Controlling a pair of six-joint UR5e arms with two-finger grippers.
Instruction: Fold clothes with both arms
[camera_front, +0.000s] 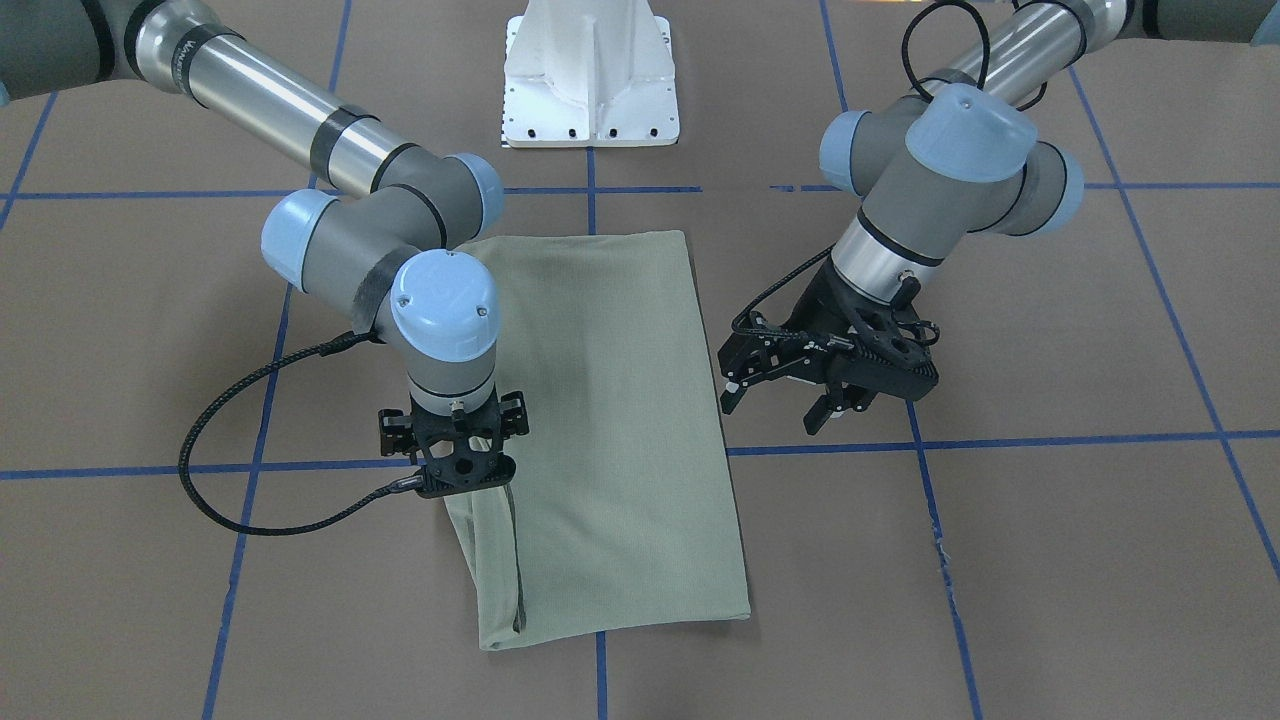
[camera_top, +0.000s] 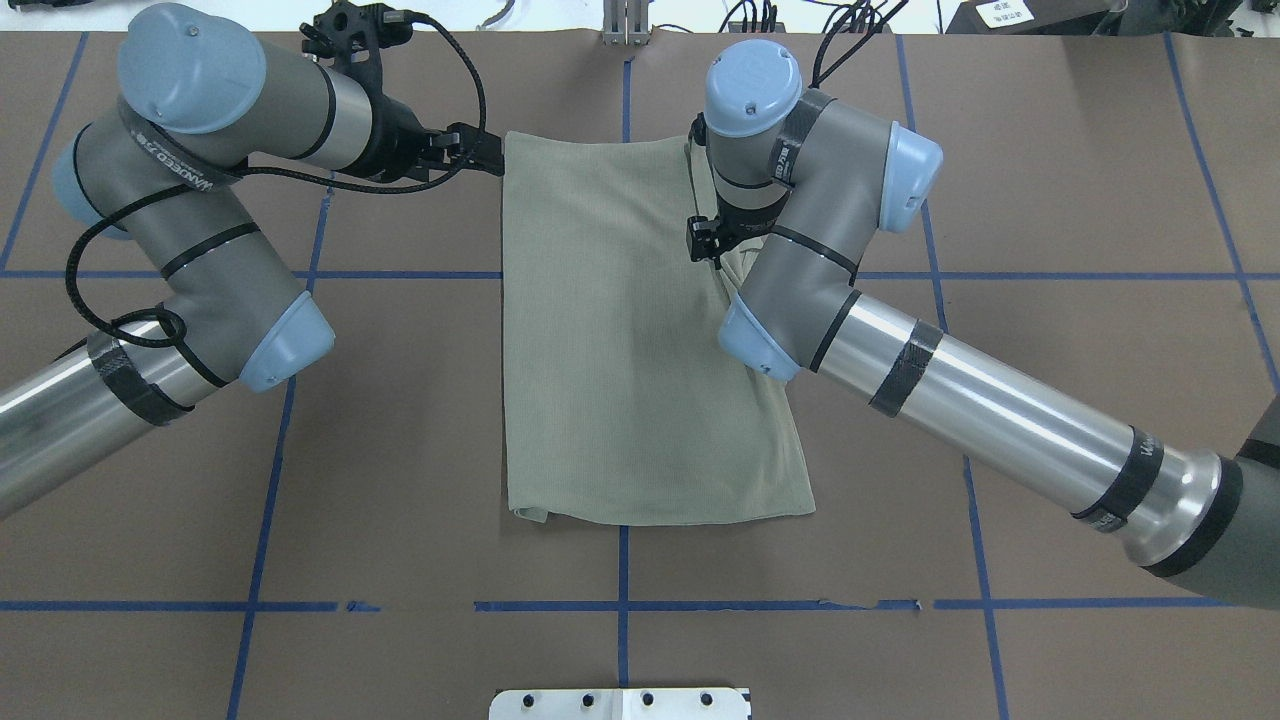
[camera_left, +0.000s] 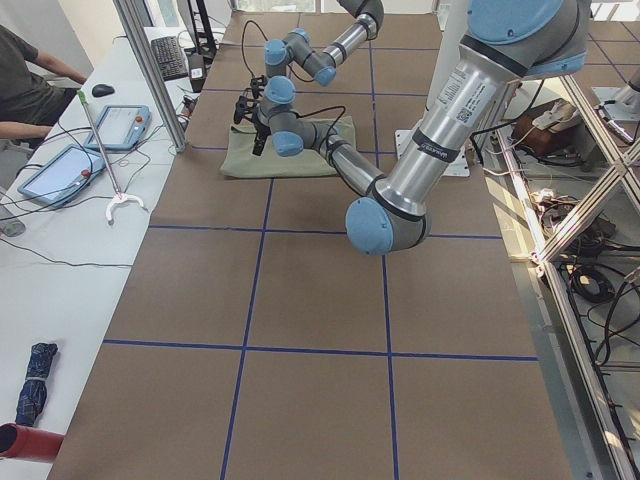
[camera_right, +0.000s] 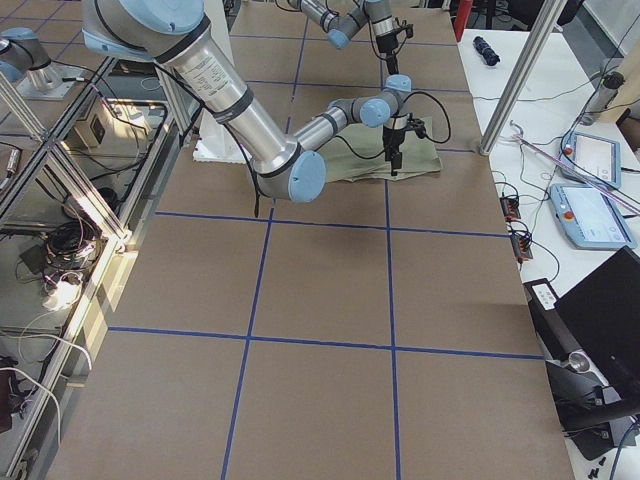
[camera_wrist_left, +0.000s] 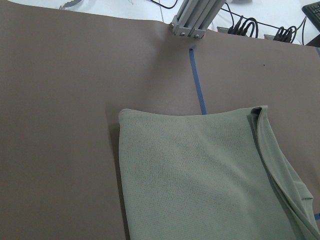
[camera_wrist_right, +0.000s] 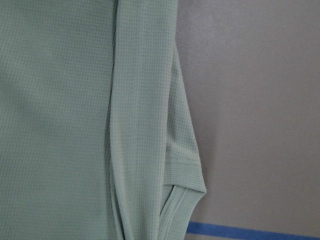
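**Shirt between the two grippers.**
The shirt (camera_front: 620, 420) lies flat mid-frame, long axis top to bottom. The left gripper (camera_front: 775, 405), jaws spread and empty, hangs just beyond its right edge. The right gripper (camera_front: 462, 482) stands over the left edge, nearer; it is open and empty too.

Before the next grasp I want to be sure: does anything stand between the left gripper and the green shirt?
Nothing visible does. The left gripper hangs open right beside the long edge of the shirt, and the front-facing view shows only bare brown table between them.
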